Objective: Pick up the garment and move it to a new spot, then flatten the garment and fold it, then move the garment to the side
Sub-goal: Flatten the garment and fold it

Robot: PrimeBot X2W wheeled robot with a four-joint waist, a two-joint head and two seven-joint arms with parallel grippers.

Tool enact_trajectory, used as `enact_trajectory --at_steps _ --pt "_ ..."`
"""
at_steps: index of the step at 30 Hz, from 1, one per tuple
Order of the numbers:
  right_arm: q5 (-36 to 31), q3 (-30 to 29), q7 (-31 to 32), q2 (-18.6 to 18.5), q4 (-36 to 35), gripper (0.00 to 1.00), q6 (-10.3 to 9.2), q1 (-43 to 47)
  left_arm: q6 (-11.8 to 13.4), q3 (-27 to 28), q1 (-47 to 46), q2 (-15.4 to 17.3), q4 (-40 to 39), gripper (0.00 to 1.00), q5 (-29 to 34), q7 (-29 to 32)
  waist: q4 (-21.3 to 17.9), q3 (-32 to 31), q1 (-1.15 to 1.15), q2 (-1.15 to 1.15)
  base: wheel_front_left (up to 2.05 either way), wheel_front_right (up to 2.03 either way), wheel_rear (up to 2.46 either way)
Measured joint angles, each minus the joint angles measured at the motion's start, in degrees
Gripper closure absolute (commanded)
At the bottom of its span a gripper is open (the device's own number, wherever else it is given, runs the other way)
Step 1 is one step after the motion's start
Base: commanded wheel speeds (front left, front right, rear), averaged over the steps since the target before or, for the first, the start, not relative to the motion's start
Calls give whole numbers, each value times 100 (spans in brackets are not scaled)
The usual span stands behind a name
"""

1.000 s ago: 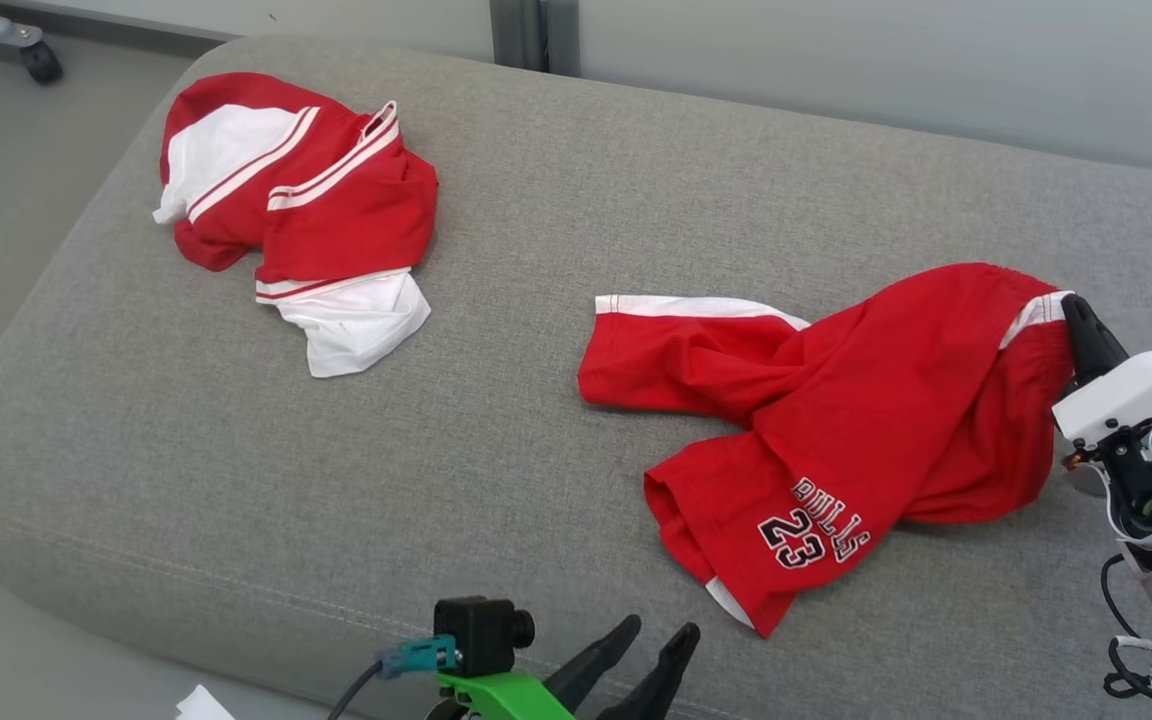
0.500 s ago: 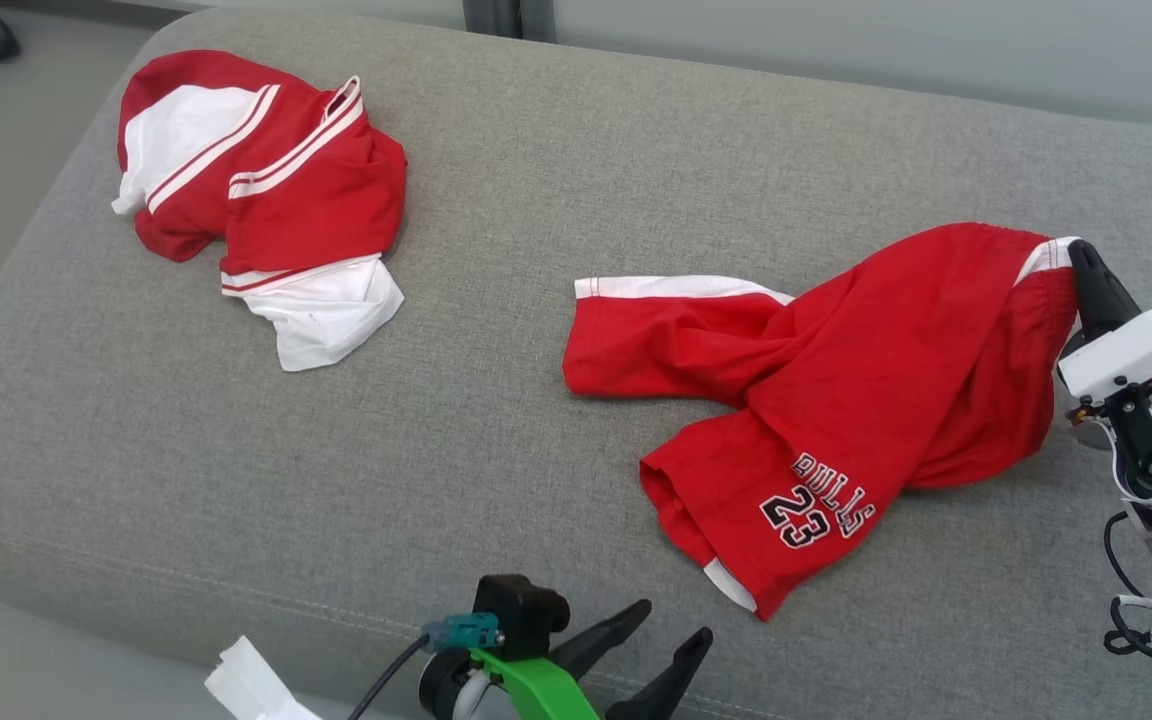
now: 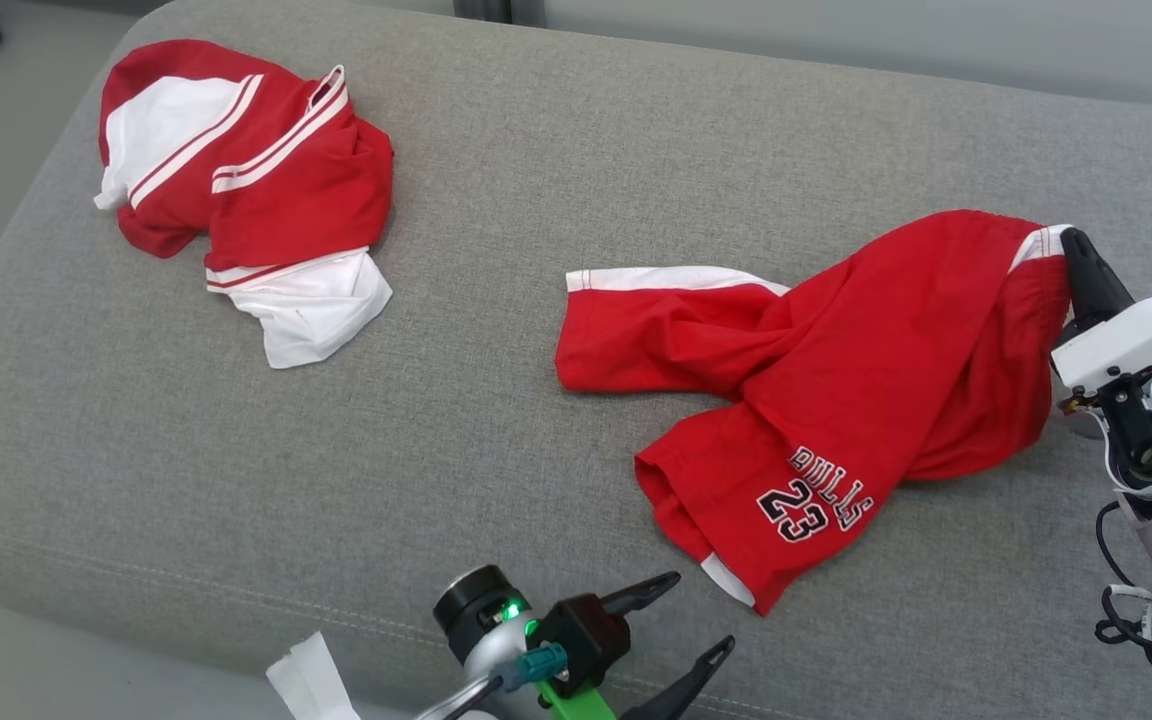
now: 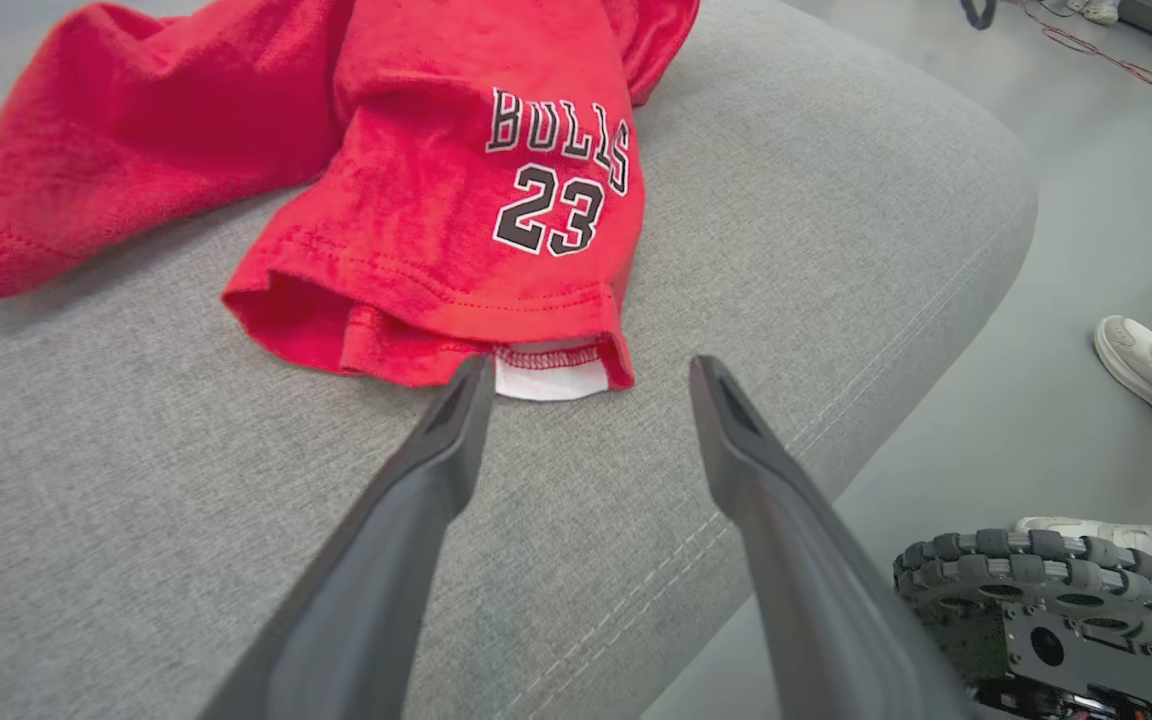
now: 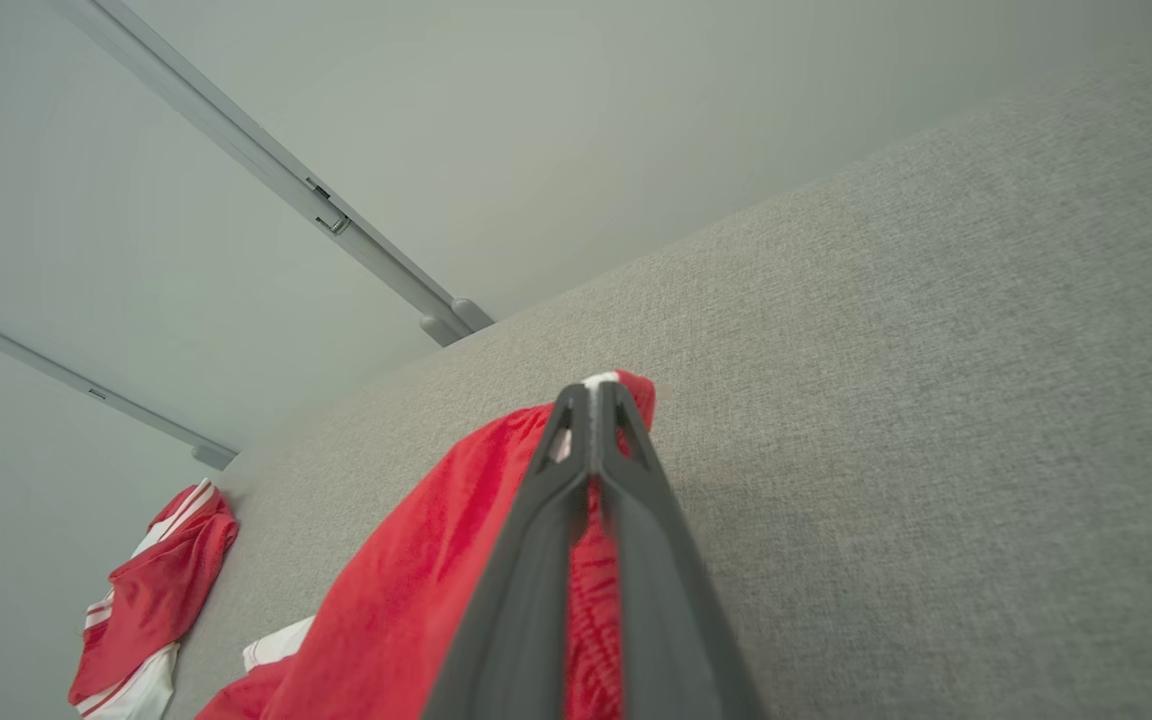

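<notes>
- The grey cushion (image 3: pixel 496 330) carries the red shorts (image 3: pixel 836 370), which lie crumpled on its right half, one leg stretched toward the cushion's middle and the other toward its near edge
- The leg nearer the cushion's front edge shows "BULLS 23" in black and white, with a white hem strip at its tip
- The right tool (image 3: pixel 1069 240) is over the cushion's right end, its two dark fingers pressed together on the shorts' white-trimmed waistband, with red cloth pinched between them
- That pinched corner is raised off the cushion
- The left tool (image 3: pixel 701 610) hovers at the cushion's near edge, jaws spread wide and holding nothing, with its fingertips just short of the printed leg's hem
- A second red-and-white garment (image 3: pixel 256 190) sits bunched at the cushion's far left corner
- Off the cushion's near edge, a person's pale shoe (image 4: pixel 1146 385) rests on the floor
</notes>
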Motion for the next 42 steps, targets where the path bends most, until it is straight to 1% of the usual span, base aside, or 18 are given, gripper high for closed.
enact_trajectory --at_steps 8,14,24,28,42 --pt "-8 68 35 100 9 100 4 -205 0 -133 -42 -109 356 0 67 -141 -88 65 0 0 0 0 0" --pt "-49 78 52 99 8 100 45 -254 -1 -118 -279 -194 637 0 272 -236 -178 166 0 0 0 0 0" --pt "-57 82 53 107 -23 100 45 -449 -2 -127 -548 -330 977 0 314 -285 -306 402 0 0 0 0 0" --pt "-69 82 54 107 -45 100 42 -521 -7 -157 -711 -437 1032 0 350 -289 -351 542 0 0 0 0 0" --pt "-143 94 60 110 -107 100 35 -754 -8 -328 -1010 -498 1326 0 349 -308 -436 880 0 0 0 0 0"
